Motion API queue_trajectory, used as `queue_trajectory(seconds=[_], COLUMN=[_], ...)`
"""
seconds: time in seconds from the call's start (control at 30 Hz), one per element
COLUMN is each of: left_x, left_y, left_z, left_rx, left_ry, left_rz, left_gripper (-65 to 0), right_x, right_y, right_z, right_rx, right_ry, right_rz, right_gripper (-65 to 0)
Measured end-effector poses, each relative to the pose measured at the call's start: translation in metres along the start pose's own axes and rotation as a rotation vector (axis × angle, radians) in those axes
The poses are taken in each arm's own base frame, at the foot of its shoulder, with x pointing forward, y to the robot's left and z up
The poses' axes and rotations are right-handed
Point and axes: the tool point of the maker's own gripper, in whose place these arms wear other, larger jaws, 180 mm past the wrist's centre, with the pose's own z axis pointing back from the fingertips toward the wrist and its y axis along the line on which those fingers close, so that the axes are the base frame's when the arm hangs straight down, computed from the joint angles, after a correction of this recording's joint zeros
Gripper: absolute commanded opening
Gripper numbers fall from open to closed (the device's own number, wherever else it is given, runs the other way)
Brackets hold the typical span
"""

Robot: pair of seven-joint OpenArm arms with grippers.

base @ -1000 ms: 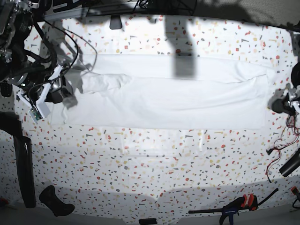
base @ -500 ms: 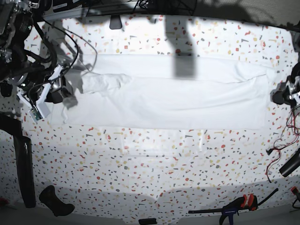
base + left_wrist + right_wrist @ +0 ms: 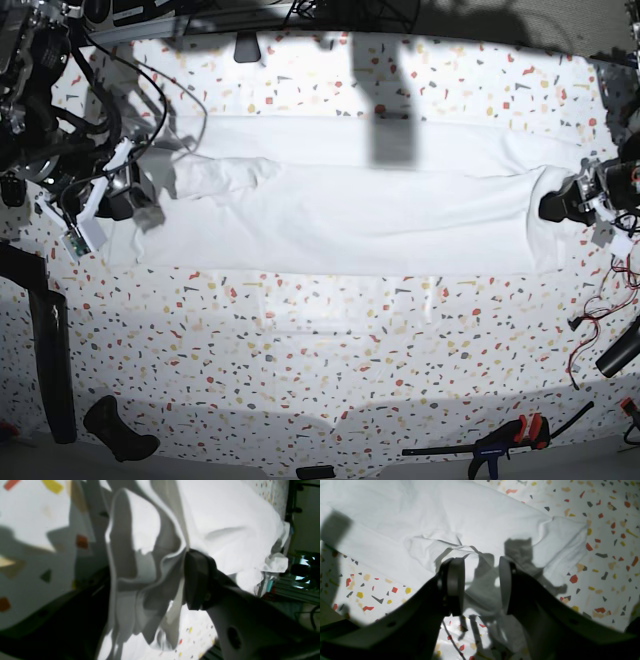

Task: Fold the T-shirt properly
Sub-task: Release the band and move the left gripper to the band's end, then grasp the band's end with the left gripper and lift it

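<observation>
moving in to grip hem of t-shirt (image 3: 350, 205), left pincer (image 3: 562, 203) part open around cloth; right pincer (image 3: 481, 587) gaping; next, carrying fold across bench (image 3: 320, 360).

The T-shirt (image 3: 350, 215) lies stretched on the table (image 3: 330, 350) between the right gripper (image 3: 135, 200) and the left gripper (image 3: 560, 205), one at each end.
</observation>
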Motion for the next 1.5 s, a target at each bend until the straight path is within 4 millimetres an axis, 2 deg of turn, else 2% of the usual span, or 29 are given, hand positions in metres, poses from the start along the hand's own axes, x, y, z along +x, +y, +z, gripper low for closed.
queue_trajectory(seconds=[0.2,0.23,0.3,0.37,0.4,0.53,0.67,0.9,1.1,1.23,1.4,1.5], left_x=[0.000,0.000,0.000,-0.001,-0.001,0.001,0.005,0.020,0.022,0.009,-0.016,-0.026], left_y=[0.000,0.000,0.000,0.000,0.000,0.000,-0.008,-0.051,-0.093,-0.128,-0.172,-0.187], left_z=[0.000,0.000,0.000,-0.001,-0.001,-0.001,0.000,-0.002,-0.028,-0.048,-0.067,-0.080], left_rx=[0.000,0.000,0.000,0.001,0.001,0.002,0.010,-0.019,-0.032,-0.082,-0.167,-0.192], left_ry=[0.002,0.002,0.002,0.000,0.000,-0.007,0.011,0.045,0.037,0.016,-0.024,-0.070], left_rz=[0.000,0.000,0.000,0.002,0.002,0.003,-0.028,-0.179,-0.279,-0.357,-0.396,-0.379], left_gripper=[-33.2,-35.0,-45.2,-61.8,-65.0,-65.0,-65.0,-65.0,-65.0,-65.0,-65.0,-65.0], right_x=[0.000,0.000,0.000,0.000,0.000,0.000,0.000,0.000,0.000,0.000,0.000,0.000], right_y=[0.000,0.000,0.000,0.000,0.000,0.000,0.000,0.000,0.000,0.000,0.000,0.000], right_z=[0.000,0.000,0.000,0.000,0.000,0.000,0.000,0.000,0.000,0.000,0.000,0.000], right_rx=[0.000,0.000,0.000,0.000,0.000,0.000,0.000,0.000,0.000,0.000,0.000,0.000], right_ry=[0.000,0.001,0.000,0.000,0.000,0.000,0.000,0.000,-0.001,0.000,0.000,-0.001], right_rz=[0.000,0.000,0.000,0.000,0.000,0.000,0.000,0.000,0.000,0.000,0.000,0.000], right_gripper=[-42.3,-42.3,-42.3,-42.3,-42.3,-42.3,-42.3,-42.3,-42.3,-42.3,-42.3,-42.3])
